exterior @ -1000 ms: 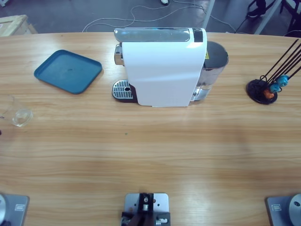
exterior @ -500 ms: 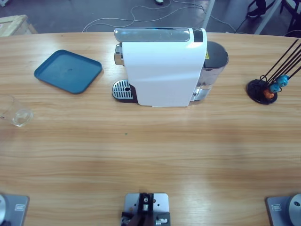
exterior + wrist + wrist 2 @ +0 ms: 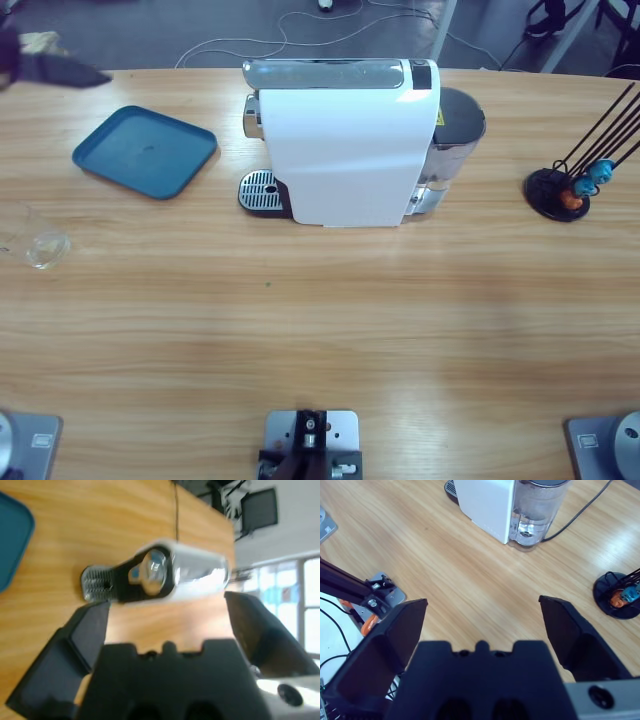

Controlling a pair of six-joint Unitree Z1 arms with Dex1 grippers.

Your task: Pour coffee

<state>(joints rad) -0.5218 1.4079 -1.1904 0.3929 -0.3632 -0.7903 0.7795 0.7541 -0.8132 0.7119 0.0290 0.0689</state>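
Note:
A clear glass cup stands near the table's left edge; no dark coffee shows in it. The white coffee machine sits at the back middle with its drip tray facing left. My left gripper appears as a dark blur at the top left corner, far behind the cup. In the left wrist view my left gripper is open and empty, looking at the machine's spout end. My right gripper is open and empty, high over the bare table.
A teal tray lies left of the machine. The machine's water tank is at its right. A black capsule stand with blue and orange capsules sits at the far right. A cable runs behind the tank.
A dark blurred gripper has come into the top left corner of the high view, where nothing showed before. The cup, tray and machine have not moved.

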